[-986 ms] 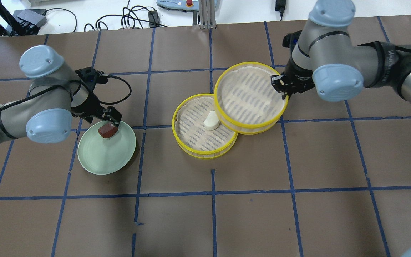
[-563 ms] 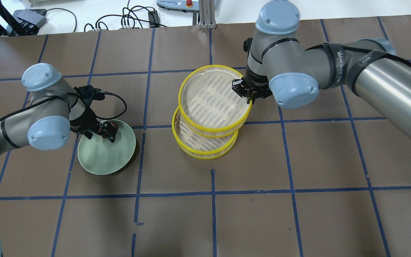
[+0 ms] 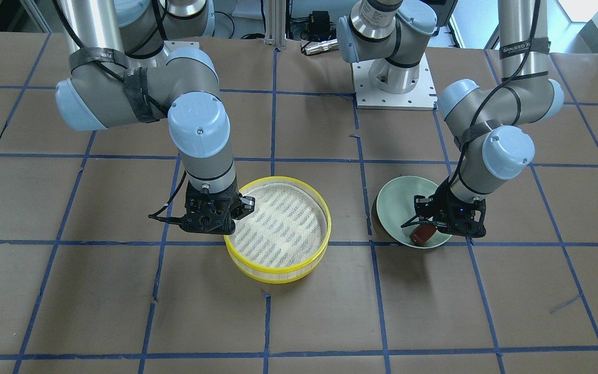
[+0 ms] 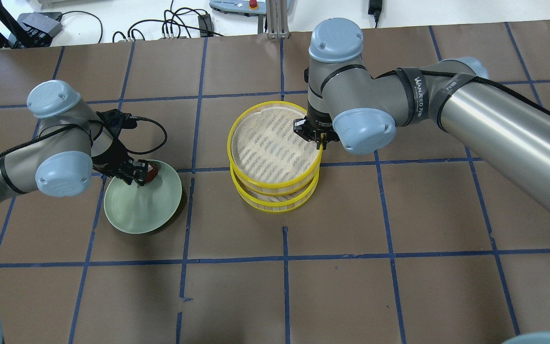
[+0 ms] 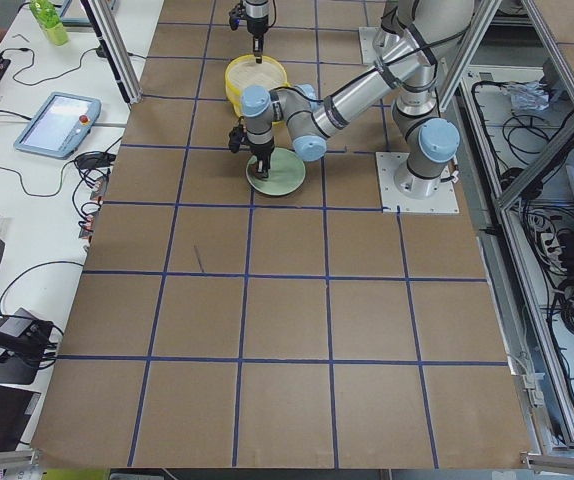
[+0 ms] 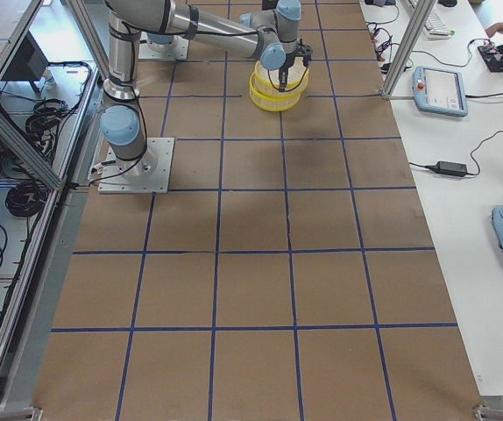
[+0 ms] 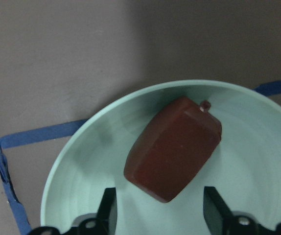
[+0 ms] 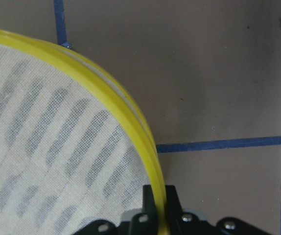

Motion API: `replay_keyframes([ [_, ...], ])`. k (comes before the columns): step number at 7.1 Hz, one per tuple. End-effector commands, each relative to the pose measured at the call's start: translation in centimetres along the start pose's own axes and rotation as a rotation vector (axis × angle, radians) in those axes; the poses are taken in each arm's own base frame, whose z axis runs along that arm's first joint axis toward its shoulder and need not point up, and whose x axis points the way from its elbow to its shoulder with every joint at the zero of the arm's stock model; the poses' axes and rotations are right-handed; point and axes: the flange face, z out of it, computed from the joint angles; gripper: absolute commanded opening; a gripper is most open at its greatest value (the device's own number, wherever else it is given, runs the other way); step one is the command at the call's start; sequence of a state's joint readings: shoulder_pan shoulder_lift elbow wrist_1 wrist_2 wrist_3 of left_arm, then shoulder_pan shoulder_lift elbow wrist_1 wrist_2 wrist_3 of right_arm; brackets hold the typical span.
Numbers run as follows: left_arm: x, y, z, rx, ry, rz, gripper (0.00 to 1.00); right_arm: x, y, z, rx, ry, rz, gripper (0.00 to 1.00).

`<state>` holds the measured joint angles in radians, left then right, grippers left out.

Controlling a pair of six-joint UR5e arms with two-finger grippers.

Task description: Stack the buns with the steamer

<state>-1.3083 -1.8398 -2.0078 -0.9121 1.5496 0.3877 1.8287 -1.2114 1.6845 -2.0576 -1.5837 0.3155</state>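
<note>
My right gripper (image 4: 314,136) is shut on the rim of the upper yellow steamer tray (image 4: 275,143) and holds it over the lower tray (image 4: 275,204), nearly in line with it. The right wrist view shows the fingers (image 8: 152,198) pinching that rim (image 8: 130,122). The white bun is hidden under the upper tray. The reddish-brown bun (image 7: 172,149) lies on the pale green plate (image 4: 136,212). My left gripper (image 4: 140,175) is open, low over the plate, with a finger (image 7: 107,210) on each side of the bun's near end. In the front view the bun (image 3: 421,237) shows under the left gripper (image 3: 436,228).
Brown table cover with a blue tape grid. Cables and devices (image 4: 179,24) lie along the far edge. The arm's base plate (image 3: 392,85) stands at the robot's side. The plate (image 3: 397,202) sits about one grid square from the steamer stack (image 3: 278,223).
The right arm carried the upper tray to the left until it covers the lower tray and the white bun. The left gripper came down around the brown bun on the plate.
</note>
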Motion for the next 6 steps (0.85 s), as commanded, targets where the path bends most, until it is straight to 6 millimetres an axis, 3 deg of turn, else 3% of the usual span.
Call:
replay_keyframes([
  [1,0.7,-0.6,-4.3,0.077,-0.024,-0.004,0.0,-0.1,0.1,0.4,-0.015,0.004,0.005,0.07],
  [2,1.8,-0.3,-5.9,0.104,-0.003,0.007,0.0,-0.1,0.2,0.3,-0.014,0.002,0.007,0.08],
  [3,4.6,0.3,-7.9,0.114,0.018,-0.041,0.0,-0.3,0.3,0.3,-0.014,0.002,0.004,0.08],
  [4,9.9,0.3,-10.2,0.14,0.06,-0.077,0.0,-0.8,0.7,0.4,-0.015,0.003,-0.007,0.09],
  [6,23.4,-0.5,-16.6,0.192,0.138,-0.165,0.0,-1.2,1.0,0.5,-0.019,0.005,-0.022,0.12],
])
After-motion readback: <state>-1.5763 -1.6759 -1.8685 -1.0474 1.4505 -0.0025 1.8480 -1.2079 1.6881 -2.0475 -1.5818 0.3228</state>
